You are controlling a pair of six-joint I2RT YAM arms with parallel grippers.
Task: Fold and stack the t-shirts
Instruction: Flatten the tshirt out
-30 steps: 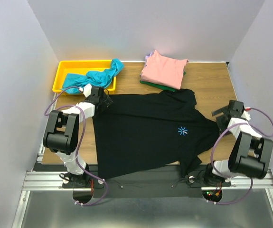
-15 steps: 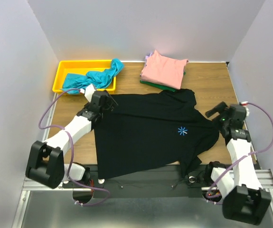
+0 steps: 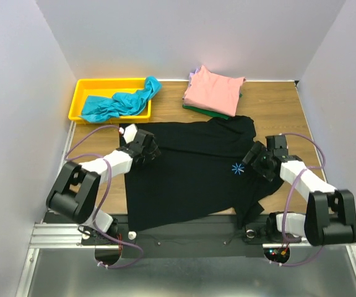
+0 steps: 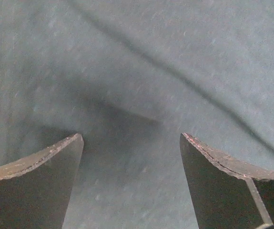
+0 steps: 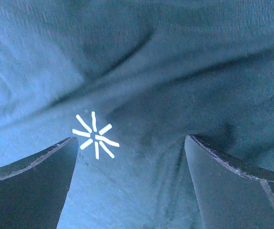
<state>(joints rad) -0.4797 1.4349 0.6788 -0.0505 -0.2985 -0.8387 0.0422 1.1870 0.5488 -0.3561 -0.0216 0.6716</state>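
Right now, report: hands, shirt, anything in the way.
Left hand open, low over black shirt. Right hand open, at starburst print. Shirt spread out, not yet folded. Nothing lying on it.

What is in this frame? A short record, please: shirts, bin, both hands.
black shirt: spread on the table, blue print up
teal shirt: bunched in the yellow bin, one end over its rim
pink shirt: folded, atop a green shirt
left hand: open, above the black shirt's far left part
right hand: open, over the blue print
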